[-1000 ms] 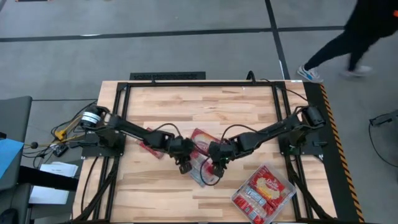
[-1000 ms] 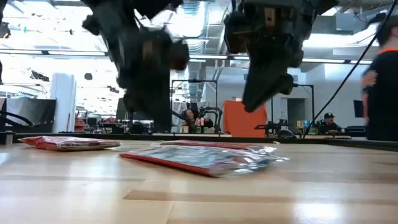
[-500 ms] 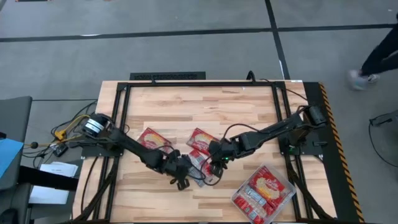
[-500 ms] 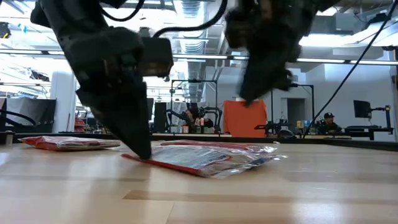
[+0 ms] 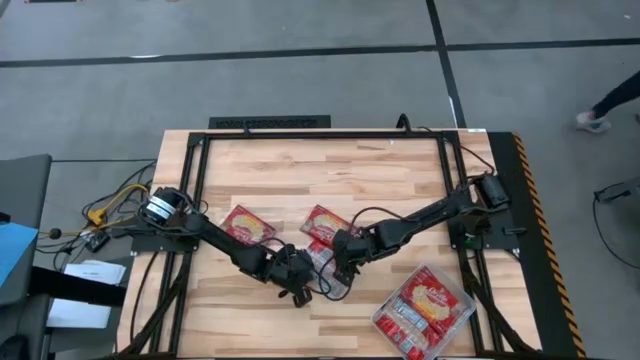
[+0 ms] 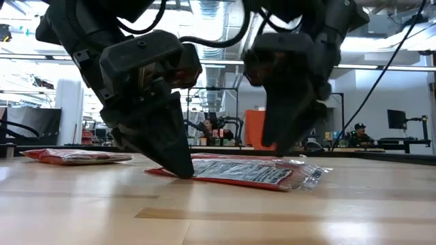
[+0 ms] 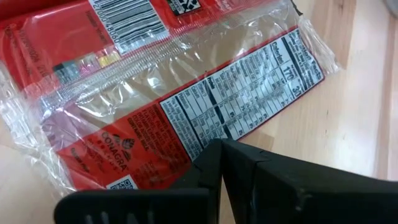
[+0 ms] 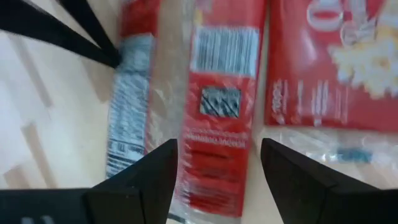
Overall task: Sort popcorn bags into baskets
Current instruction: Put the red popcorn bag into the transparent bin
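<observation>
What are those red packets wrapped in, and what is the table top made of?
The popcorn bag under the left claw looks wrapped in thin clear plastic film: it is glossy and crinkled, and the print shows through. The table appears to be pale wood, going by its long strips and grain; its finish looks smooth, perhaps sealed.

The table has a light wooden top with a black metal frame around it. Along its right edge runs a strip with yellow and black stripes. The floor is grey, with dark lines across it. At the left of the table lie cables, one of them yellow, and a blue object beside some white papers. At the top right corner, a person's shoe shows. Far behind the table stands an orange panel, and a monitor at the right.
</observation>
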Available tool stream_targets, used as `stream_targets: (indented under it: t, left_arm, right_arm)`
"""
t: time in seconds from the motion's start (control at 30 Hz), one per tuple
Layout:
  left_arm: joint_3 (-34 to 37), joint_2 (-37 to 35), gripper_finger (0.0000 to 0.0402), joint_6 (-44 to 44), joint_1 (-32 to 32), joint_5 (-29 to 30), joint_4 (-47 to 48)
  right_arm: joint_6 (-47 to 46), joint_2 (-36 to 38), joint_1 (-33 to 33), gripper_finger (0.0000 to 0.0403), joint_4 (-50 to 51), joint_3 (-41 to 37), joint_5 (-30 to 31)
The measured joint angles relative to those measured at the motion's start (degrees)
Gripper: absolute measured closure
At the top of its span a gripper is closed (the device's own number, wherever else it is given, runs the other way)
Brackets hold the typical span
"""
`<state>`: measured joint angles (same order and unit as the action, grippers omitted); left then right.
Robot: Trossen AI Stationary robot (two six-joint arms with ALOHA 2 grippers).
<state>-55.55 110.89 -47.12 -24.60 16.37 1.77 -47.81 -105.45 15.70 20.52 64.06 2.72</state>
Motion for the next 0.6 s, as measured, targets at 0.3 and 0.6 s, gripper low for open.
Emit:
stream_targets:
  t: [0.3,0.6]
  left_arm:
    - [0.0,0.2,0.0401,-0.9,-0.1,-1.5,0.4]
    - [0.2,0.2,0.0401,-0.7,0.3,-2.1,0.0]
  right_arm:
    - [2.0,-2.2,-0.6,0.0148,0.9,-0.1,-0.8]
    - [6.3,-2.7,-3.2,0.0147,-3.1,-0.1,-9.8]
